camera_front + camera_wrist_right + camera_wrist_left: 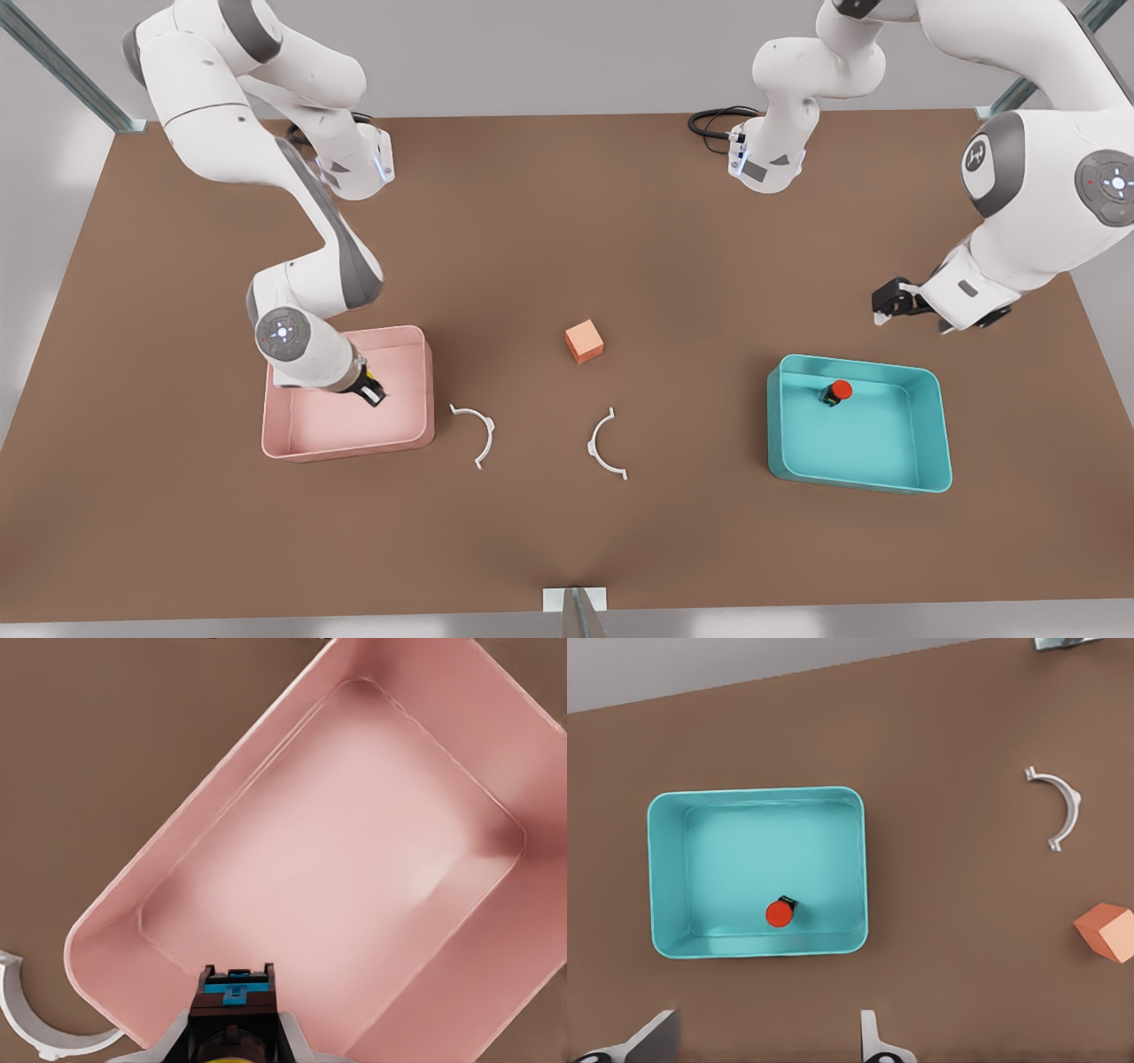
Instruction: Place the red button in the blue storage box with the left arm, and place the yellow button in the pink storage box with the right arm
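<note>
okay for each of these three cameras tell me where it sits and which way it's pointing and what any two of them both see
Front view: high off the arms, looking down on the table; both arms, right tool over the pink storage box, left tool beside the blue storage box.
Left wrist view: above the blue storage box, looking down at the red button; open fingertips show.
Right wrist view: just above the pink storage box, with the tool holding the yellow button.
Shared: front and left wrist both show the cube.

Button (836, 391) sits in the box (921, 434) at the front view's right — cube (585, 341) between it and the other box (354, 443).
</note>
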